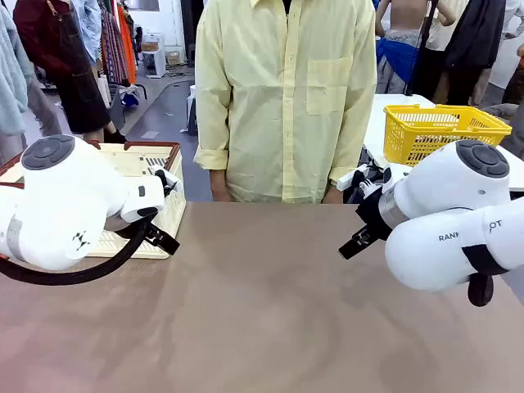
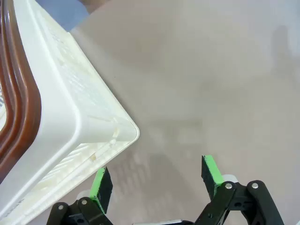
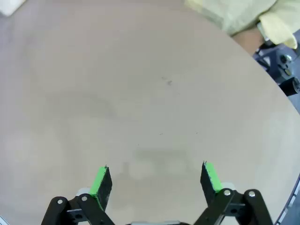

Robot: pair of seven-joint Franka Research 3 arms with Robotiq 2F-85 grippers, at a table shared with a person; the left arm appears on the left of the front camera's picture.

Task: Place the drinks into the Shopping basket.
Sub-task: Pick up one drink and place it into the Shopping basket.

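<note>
You see one Shopping basket (image 1: 174, 205) far left, one yellow basket (image 1: 434, 143) far right; left gripper (image 2: 157, 180) and right gripper (image 3: 157, 180) both gape wide.

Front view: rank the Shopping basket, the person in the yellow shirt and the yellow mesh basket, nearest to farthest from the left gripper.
1. Shopping basket, right beside it, table's left.
2. Person, far side, middle.
3. Yellow mesh basket, far right, another table.
</note>
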